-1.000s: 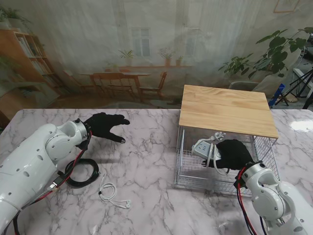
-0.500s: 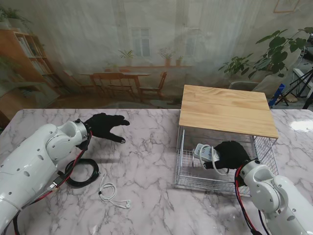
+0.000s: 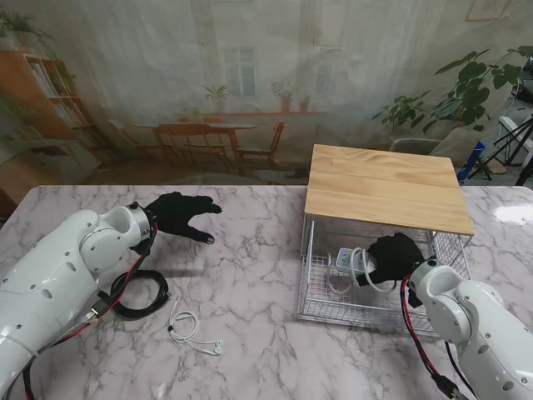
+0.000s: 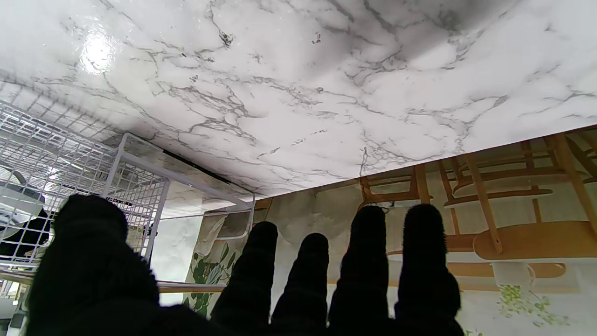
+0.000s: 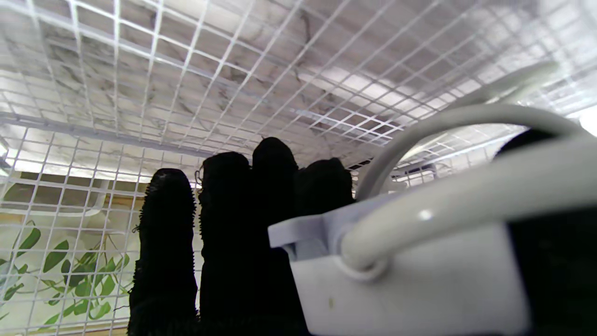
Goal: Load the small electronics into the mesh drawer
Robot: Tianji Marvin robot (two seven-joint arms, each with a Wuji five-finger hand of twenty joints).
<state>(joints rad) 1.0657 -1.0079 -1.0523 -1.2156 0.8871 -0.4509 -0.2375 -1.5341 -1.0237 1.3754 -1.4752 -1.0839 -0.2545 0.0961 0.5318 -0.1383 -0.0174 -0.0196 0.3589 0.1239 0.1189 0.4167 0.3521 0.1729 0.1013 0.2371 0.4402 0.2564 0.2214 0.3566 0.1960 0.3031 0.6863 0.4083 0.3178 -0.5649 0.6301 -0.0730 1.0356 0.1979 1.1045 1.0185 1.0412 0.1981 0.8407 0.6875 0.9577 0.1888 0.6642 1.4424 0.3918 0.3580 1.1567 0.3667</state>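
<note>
- Leftmost, the left hand [image 3: 179, 214] is hovering over the table [image 3: 250, 250] with fingers spread, gripping nothing.
- Nearer to me, a black cable [image 3: 141, 293] and a white earphone cable [image 3: 190, 327] are lying on the marble, closer to the left hand than to the right.
- Further right, the mesh drawer [image 3: 325, 304] is standing pulled out under its wooden top [image 3: 385, 187].
- Inside it, the right hand [image 3: 391, 258] is clasping a white power strip [image 3: 351, 260], its cord looping alongside; letting go looks like the coming move.
</note>
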